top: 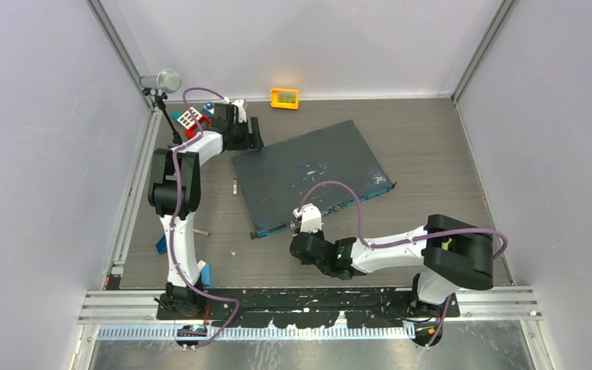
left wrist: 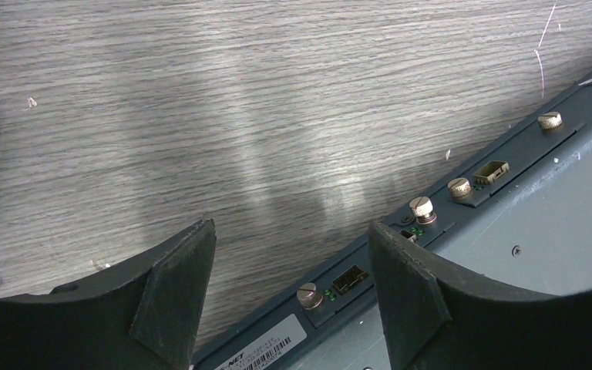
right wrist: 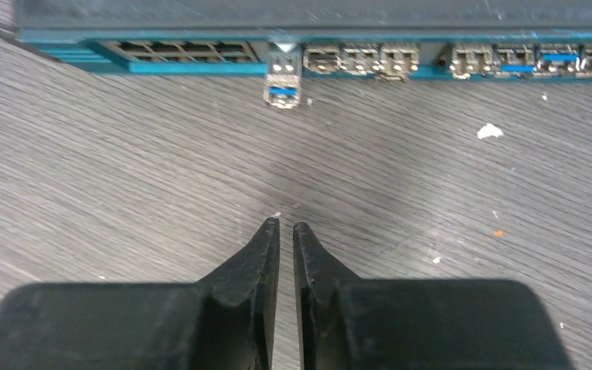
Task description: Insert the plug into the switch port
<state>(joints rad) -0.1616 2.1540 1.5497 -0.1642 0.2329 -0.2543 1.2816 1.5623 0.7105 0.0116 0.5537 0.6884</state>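
Observation:
The switch is a flat dark-grey box lying askew mid-table. Its teal front face carries a row of ports. The plug, a small silver module with a blue tab, sticks out of one switch port in that row. My right gripper hangs back from the plug over bare table, jaws almost touching with nothing between them. My left gripper is open at the switch's far left corner. One of its fingers is over the box's rear edge and the other over the table.
An orange-yellow box sits by the back wall. Coloured blocks and a grey cylinder on a stand are at the back left. Small blue pieces lie near the left arm's base. White walls close in the table.

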